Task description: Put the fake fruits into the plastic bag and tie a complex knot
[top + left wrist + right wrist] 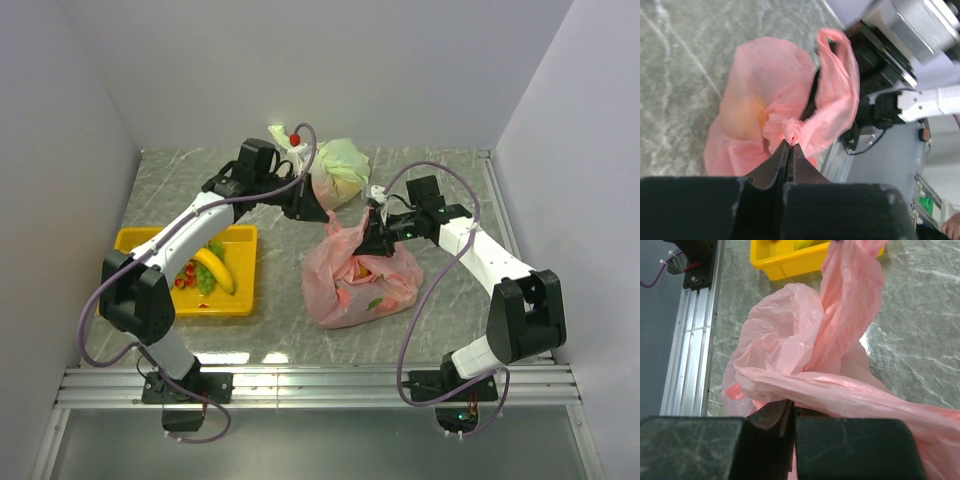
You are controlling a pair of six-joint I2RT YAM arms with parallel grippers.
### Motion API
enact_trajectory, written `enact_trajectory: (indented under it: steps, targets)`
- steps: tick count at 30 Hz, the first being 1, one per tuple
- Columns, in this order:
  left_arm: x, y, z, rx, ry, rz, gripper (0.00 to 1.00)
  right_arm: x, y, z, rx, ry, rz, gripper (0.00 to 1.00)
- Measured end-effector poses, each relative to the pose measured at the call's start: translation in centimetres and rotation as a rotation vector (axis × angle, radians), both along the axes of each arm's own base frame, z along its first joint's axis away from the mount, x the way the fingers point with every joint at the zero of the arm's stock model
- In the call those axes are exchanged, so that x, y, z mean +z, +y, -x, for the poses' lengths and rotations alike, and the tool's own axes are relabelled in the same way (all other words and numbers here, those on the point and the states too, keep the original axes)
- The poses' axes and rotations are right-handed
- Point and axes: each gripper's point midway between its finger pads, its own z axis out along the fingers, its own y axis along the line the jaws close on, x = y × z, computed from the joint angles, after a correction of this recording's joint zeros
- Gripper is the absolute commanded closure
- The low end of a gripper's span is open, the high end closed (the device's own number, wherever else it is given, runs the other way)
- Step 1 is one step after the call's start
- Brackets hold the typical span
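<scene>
Step in hand (my reading): gathering the two upper ends of the plastic bag [352, 285] to begin the knot.

Left tool [790, 145]: jaws closed, pinching a small twisted wad of pink film right at the tips.
Right tool [792, 413]: jaws closed, with a flattened band of the bag running across the tips. It looks clamped there, though the contact itself is partly hidden.

Bag position: on the counter [455, 190] between the two arms, just right of the yellow tray [135, 240] and in front of a pale green knotted bag [340, 165]. Its body sits slumped on the surface while its top is drawn upward toward both tools.

Appearance: thin, translucent pink and heavily creased. One handle loop [836, 70] stands free above the left tool's pinch. Yellow and red shapes show through the wall in the top view, so some fake fruits [366, 284] are inside. Others (a banana, green grapes, something red) lie in the tray.

Doing it well, as I judge it:
- Lift both ends evenly so the load hangs centred and nothing spills.
- Leave slack between the tools, because tight film is likely to tear or slip from such a small pinch.
- Cross one strand over the other before pulling it through.

Risk: the left tool's grip is only at the tips and may slide off.
</scene>
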Motion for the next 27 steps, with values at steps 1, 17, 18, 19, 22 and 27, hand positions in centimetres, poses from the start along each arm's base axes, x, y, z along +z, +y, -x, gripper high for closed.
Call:
enact_trajectory:
  steps: [1, 17, 18, 19, 22, 27]
  targets:
    - [-0.1, 0.0, 0.4, -0.013, -0.009, 0.012, 1.0, 0.0, 0.0, -0.1, -0.005, 0.004, 0.002, 1.0]
    - [-0.6, -5.8, 10.7, -0.361, -0.357, 0.013, 1.0, -0.6, 0.6, -1.6, -0.156, 0.156, -0.011, 1.0]
    - [-1.1, -6.4, 10.8, -0.369, -0.376, -0.002, 1.0, -0.7, 0.6, -1.6, -0.164, 0.166, -0.01, 1.0]
    - [-2.1, -7.1, 10.9, -0.372, -0.395, -0.027, 1.0, -0.8, 0.5, -1.7, -0.173, 0.172, -0.008, 1.0]
    - [-6.1, -8.7, 10.8, -0.379, -0.417, -0.117, 1.0, -0.9, 0.5, -2.0, -0.2, 0.182, -0.003, 1.0]
    - [-12.8, -8.3, 9.2, -0.348, -0.408, -0.282, 1.0, -1.6, 0.1, -2.1, -0.236, 0.197, 0.014, 1.0]
